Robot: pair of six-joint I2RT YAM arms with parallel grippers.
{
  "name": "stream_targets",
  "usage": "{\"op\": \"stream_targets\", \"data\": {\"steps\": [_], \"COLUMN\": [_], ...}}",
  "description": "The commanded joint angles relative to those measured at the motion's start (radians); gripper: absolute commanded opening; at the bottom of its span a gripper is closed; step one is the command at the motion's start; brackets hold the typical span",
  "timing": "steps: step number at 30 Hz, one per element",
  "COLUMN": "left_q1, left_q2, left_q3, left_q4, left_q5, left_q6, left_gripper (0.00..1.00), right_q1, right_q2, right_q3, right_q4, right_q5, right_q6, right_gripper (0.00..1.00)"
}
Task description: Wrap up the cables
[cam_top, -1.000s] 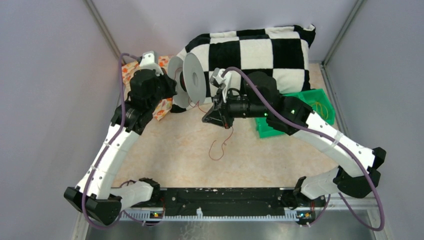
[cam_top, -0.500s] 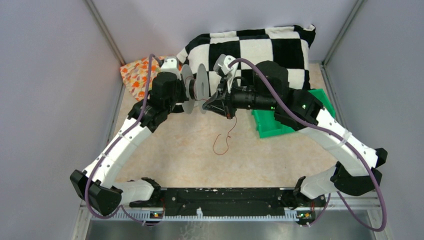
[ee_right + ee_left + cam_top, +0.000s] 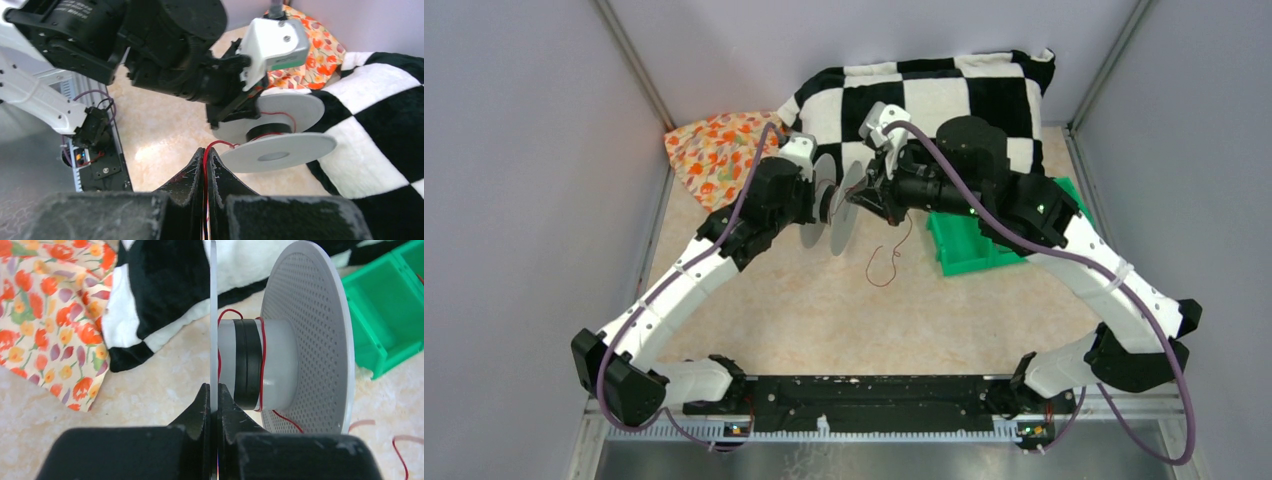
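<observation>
Above the beige, marble-patterned counter (image 3: 824, 320), the left hand (image 3: 214, 399) is clamped on the thin rim of one round flange of the grey plastic spool (image 3: 310, 330), which it holds sideways. The inner face of the far flange is dotted with fine perforations, and the smooth pale hub carries a black band. A thread-thin dark red cable (image 3: 261, 360) loops around that hub and runs across to the right hand (image 3: 206, 161), whose black tapered fingers are pressed together on it just beside the spool. The cable's loose tail hangs down and curls on the counter near a green moulded plastic bin (image 3: 969, 250). Behind them lies a plush black-and-white checkered cushion (image 3: 944, 95), and beside it, at the far left, a thin cloth printed with orange flowers (image 3: 714, 150).
</observation>
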Motion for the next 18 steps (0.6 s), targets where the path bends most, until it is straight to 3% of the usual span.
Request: {"op": "stream_targets", "data": {"steps": [1,13,18], "left_q1": [-0.007,-0.008,-0.007], "left_q2": [-0.023,-0.176,-0.213], "left_q3": [-0.014,-0.132,-0.078], "left_q4": [0.074,0.121,0.100], "left_q5": [0.163,0.566,0.739], "left_q6": [0.111,0.315,0.334], "left_gripper": [0.00,0.00,0.00], "right_q1": [-0.090,-0.329,-0.418], "right_q2": [-0.043,-0.081,-0.124], "right_q3": [-0.016,-0.231,-0.382], "right_q4": [0.037,0.100,0.145], "right_q5": [-0.032,-0.129,-0.155], "right_q6": [-0.017,-0.005,0.021], "right_gripper": [0.00,0.00,0.00]}}
